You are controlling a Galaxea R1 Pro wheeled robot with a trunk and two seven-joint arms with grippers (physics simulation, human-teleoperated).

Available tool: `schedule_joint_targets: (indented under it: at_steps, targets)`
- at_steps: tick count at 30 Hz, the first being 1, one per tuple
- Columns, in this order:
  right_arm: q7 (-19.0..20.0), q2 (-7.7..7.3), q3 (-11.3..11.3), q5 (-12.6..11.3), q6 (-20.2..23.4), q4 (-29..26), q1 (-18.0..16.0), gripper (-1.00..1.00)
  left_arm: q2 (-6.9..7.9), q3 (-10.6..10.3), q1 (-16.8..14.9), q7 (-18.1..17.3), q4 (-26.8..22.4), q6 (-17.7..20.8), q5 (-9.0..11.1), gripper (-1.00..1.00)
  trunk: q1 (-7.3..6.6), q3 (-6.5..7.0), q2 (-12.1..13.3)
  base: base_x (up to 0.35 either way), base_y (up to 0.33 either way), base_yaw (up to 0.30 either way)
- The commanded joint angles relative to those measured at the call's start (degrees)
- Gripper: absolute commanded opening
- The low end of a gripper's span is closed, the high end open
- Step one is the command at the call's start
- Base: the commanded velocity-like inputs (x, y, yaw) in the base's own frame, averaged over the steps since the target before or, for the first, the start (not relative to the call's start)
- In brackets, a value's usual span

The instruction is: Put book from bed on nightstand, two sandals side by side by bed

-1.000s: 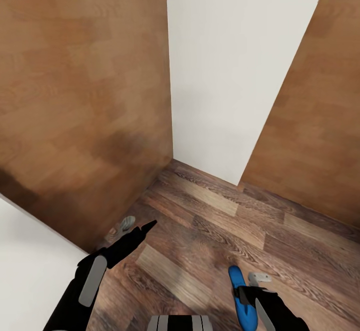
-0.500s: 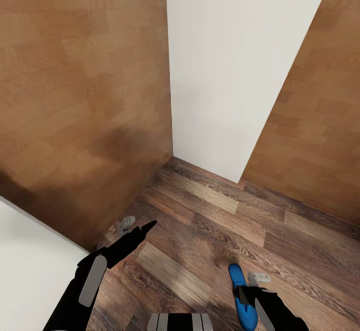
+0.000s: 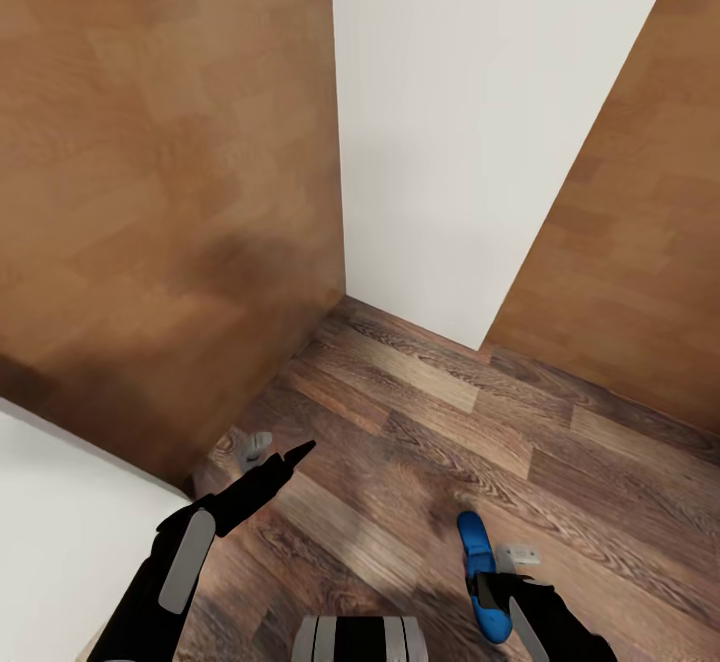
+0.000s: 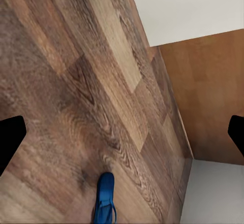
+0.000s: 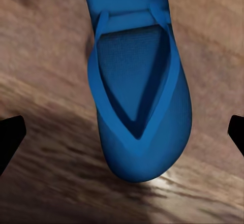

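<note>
View had shifted slightly since earlier; arms unchanged. Right gripper (image 3: 505, 582) hovered spread wide directly over the blue sandal (image 5: 137, 82) on the floor (image 3: 400, 442). Left gripper (image 3: 290, 457) was wide, holding nothing, sandal well ahead.

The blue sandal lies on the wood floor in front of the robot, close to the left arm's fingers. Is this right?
Not quite. The blue sandal does lie on the wood floor, but close to the right arm's fingers, not the left. The head view shows it, and the right wrist view has it large between the fingertips.
</note>
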Motion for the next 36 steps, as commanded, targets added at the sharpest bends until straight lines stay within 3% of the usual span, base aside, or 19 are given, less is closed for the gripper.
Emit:
schedule_joint_targets:
  at_steps: [1, 15, 36]
  targets:
    - [-0.01, 0.02, -0.10, 0.03, 0.31, -0.11, 0.00, 1.00, -0.05, 0.18, -0.03, -0.14, 0.00, 0.47, 0.26, 1.00, 0.01, -0.27, -0.03, 0.000, 0.000, 0.000]
    - [-0.01, 0.03, -0.05, 0.03, 0.30, -0.10, 0.00, 1.00, -0.01, 0.14, -0.03, -0.21, -0.01, 0.61, 0.26, 1.00, 0.37, -3.37, -0.22, 0.000, 0.000, 0.000]
    - [0.43, -0.45, -0.12, 0.03, 0.20, -0.70, 0.00, 1.00, 0.01, 0.17, -0.03, -0.39, -0.01, 0.62, 0.28, 1.00, 0.37, -3.37, -0.22, 0.000, 0.000, 0.000]
